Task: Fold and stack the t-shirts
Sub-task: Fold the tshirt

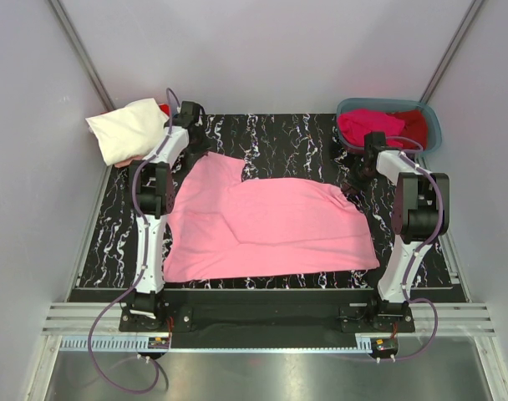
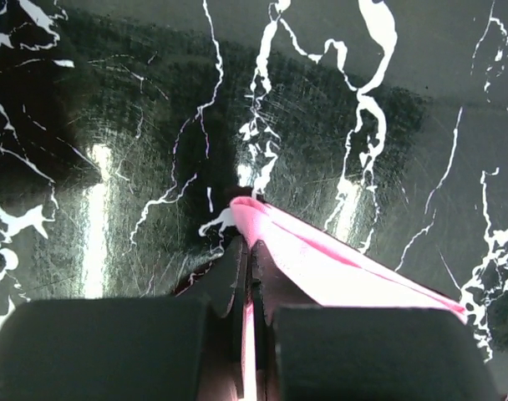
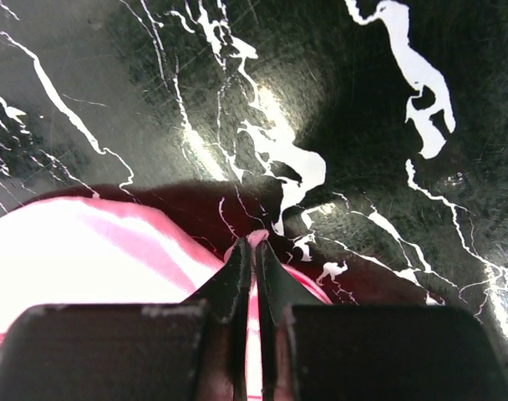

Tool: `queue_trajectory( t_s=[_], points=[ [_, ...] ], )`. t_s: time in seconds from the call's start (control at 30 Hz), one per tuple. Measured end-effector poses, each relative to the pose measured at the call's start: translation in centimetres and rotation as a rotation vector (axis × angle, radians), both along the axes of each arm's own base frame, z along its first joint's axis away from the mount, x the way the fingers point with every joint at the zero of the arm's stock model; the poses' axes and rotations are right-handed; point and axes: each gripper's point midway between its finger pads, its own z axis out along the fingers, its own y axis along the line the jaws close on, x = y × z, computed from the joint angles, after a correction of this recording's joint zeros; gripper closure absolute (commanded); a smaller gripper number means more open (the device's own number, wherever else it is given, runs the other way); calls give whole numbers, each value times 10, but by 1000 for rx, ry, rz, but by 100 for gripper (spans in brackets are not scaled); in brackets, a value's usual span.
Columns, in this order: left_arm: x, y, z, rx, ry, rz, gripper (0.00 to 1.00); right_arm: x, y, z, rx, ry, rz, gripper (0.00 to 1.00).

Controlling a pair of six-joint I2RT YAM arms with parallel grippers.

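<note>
Closest to the wrist cameras are my two pairs of black fingers (image 2: 220, 280). My left gripper (image 2: 247, 246) is pinched tight on a fold of the big light pink cloth t-shirt (image 1: 271, 225), and my right gripper (image 3: 254, 249) is pinched tight on another bit of it. The shirt lies spread out on the black table with white marble lines (image 1: 304, 134), its long side running left to right between my arms. I hold its far edge: left gripper at the far left corner, right gripper at the far right corner. All the rest of the shirt lies toward me, so I think the next move must pull that far edge a little further away to straighten the shirt, both arms together.
</note>
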Motion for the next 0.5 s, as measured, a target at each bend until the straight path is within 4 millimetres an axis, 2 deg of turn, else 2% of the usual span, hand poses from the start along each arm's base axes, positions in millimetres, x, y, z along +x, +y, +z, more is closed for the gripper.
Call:
queue_trajectory(
  t_s=[0.1,0.23,0.4,0.5],
  points=[
    [-1,0,6,-1,3,-9,100,5,-1,6,-1,-6,2,100],
    [-4,0,22,2,-13,-19,100,24,-4,29,-5,-56,0,100],
    [-27,2,71,-7,-49,-28,100,49,-8,65,-18,-140,9,100],
    [-44,2,105,-22,-91,-38,100,47,-10,66,-30,-135,15,100]
  ],
)
